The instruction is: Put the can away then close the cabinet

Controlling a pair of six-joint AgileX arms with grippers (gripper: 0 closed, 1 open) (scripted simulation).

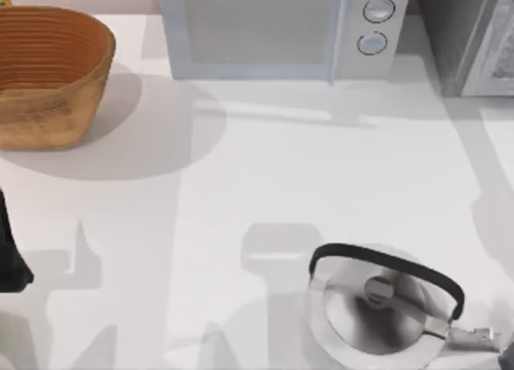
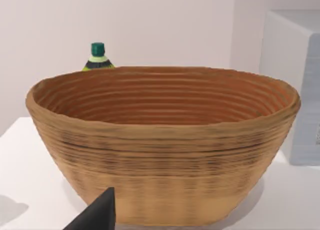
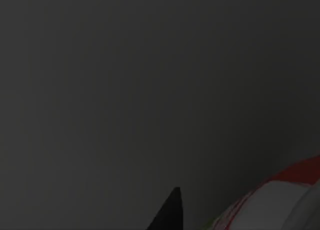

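The can shows in the right wrist view as a curved red band over white, close to the camera, against a dark grey background. One dark fingertip of my right gripper stands just beside it; I cannot tell whether it touches the can. The grey cabinet stands at the table's back right corner in the top view. My left arm rests at the left edge of the table. One of its fingertips points at a woven basket.
The woven basket sits at the back left, with a green-capped bottle behind it. A white microwave stands at the back middle. A silver kettle with a black handle sits at the front right.
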